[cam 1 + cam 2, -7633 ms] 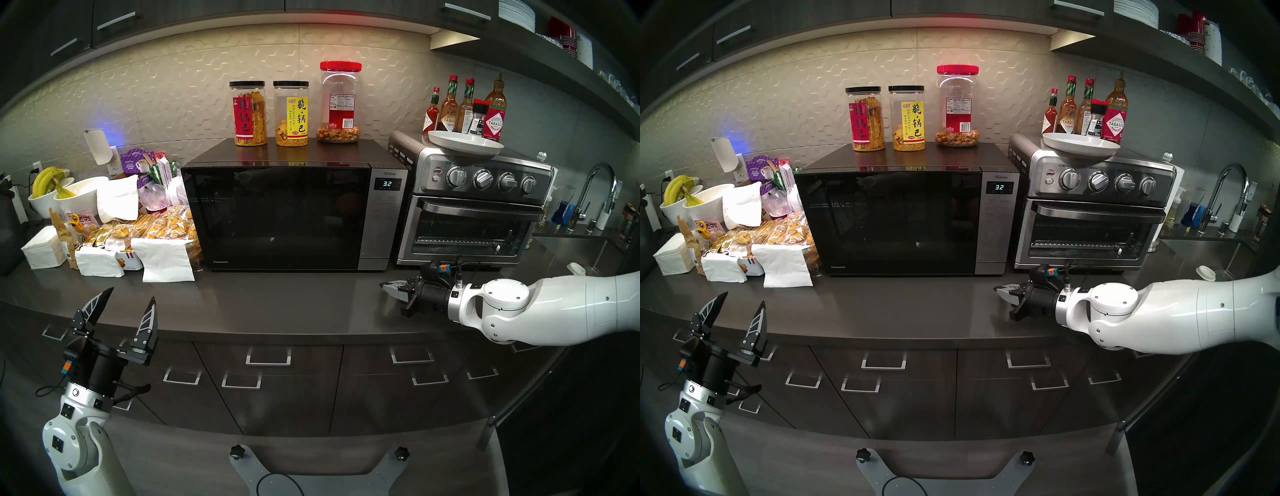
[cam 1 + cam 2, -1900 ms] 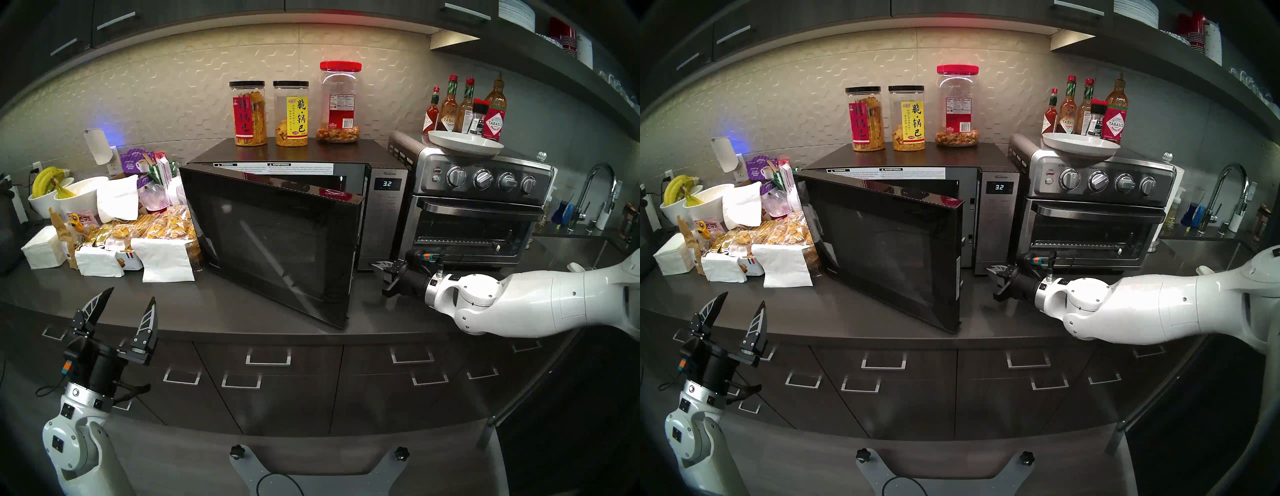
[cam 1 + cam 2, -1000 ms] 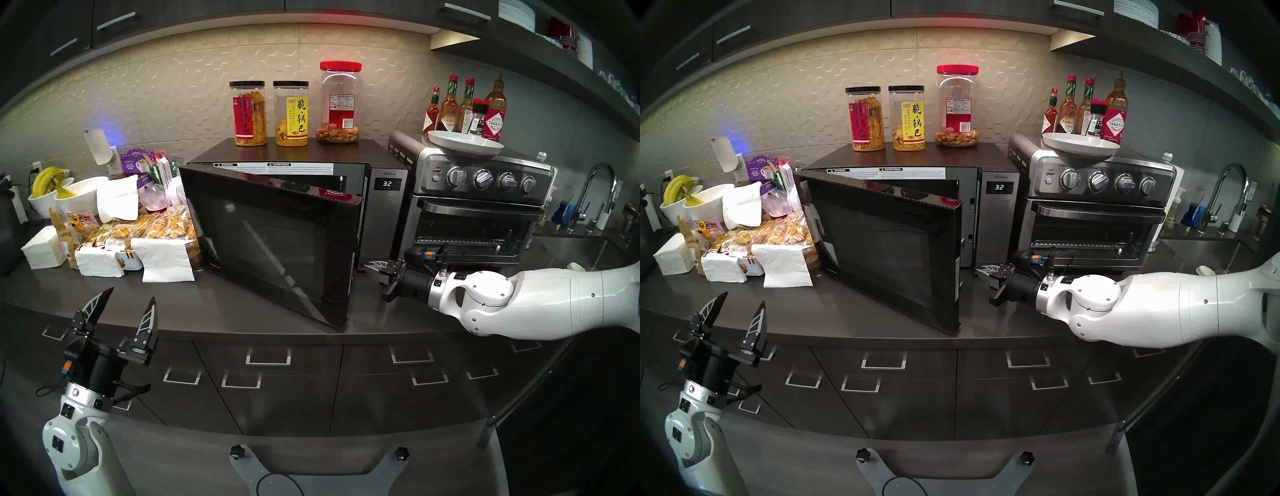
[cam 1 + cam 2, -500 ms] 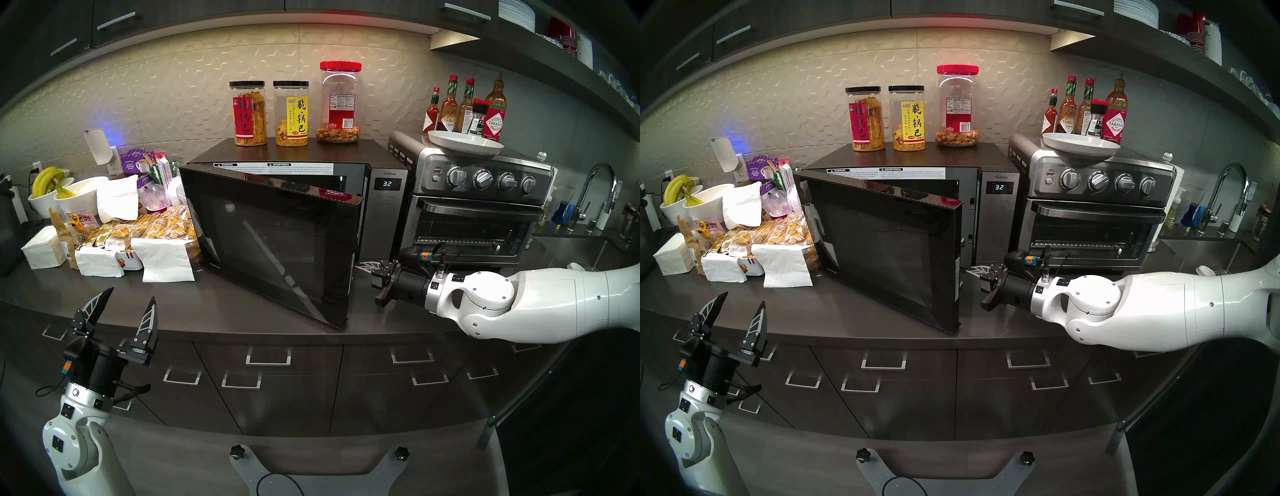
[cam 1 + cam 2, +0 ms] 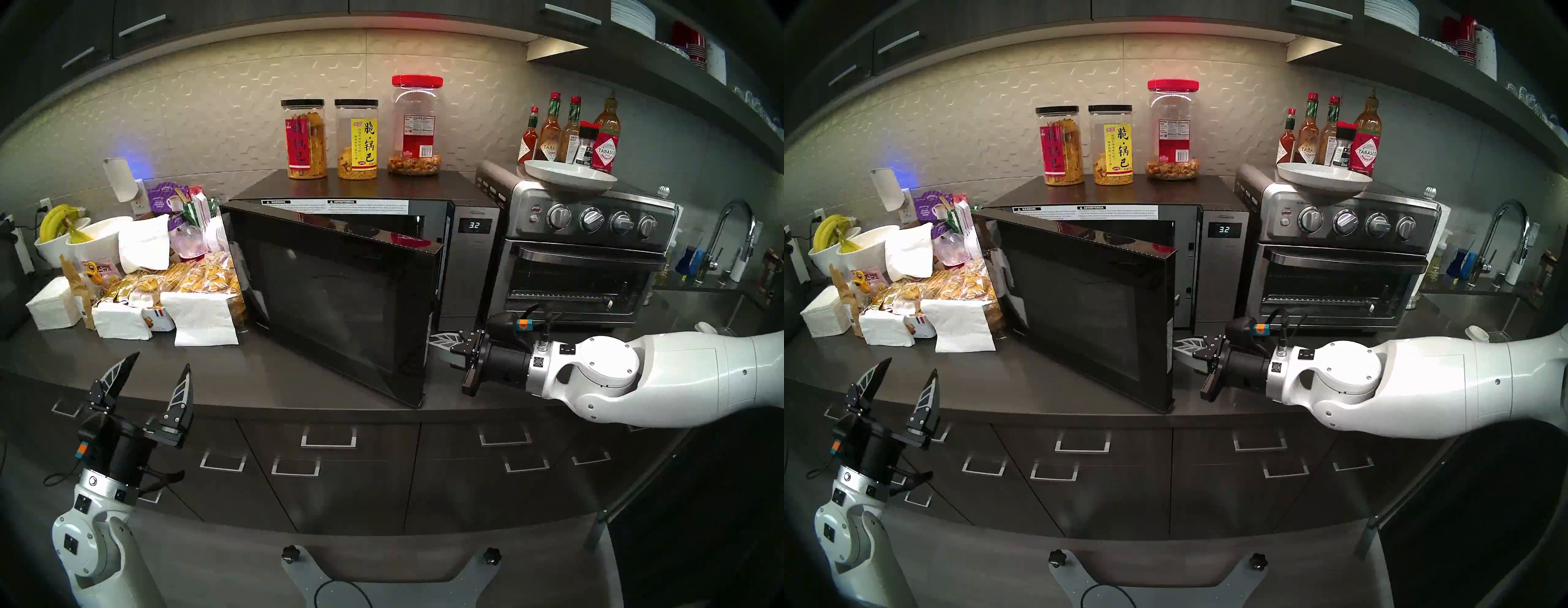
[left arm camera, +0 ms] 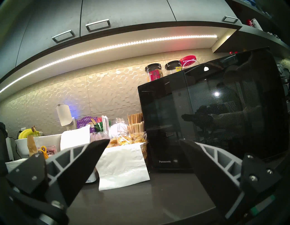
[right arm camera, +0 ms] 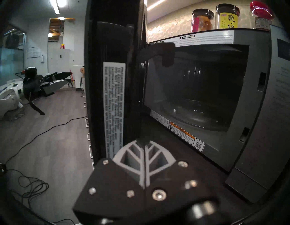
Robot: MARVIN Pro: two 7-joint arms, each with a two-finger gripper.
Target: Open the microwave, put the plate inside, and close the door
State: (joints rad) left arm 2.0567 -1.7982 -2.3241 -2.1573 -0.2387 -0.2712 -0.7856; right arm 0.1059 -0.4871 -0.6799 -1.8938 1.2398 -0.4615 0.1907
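The black-fronted microwave (image 5: 471, 263) stands mid-counter with its glass door (image 5: 339, 297) swung partly open on its left hinge. My right gripper (image 5: 437, 339) is shut and empty, its tips low at the inner side of the door's free edge (image 7: 113, 94). In the right wrist view the shut fingertips (image 7: 143, 141) point into the gap before the dark cavity (image 7: 196, 88). The white plate (image 5: 570, 176) rests on top of the toaster oven. My left gripper (image 5: 159, 367) hangs open and empty at the counter's front left, facing the door (image 6: 219, 110).
The steel toaster oven (image 5: 585, 254) stands right of the microwave with sauce bottles (image 5: 568, 131) behind the plate. Three jars (image 5: 356, 140) sit on the microwave. Snack bags, napkins and bowls (image 5: 148, 280) crowd the counter left of the door. A sink (image 5: 721, 297) is at far right.
The door was shut 7.6 s ago and now stands ajar. Over the last second my right gripper slid left to the door's free edge, and the door swung slightly wider. The left arm stayed still.
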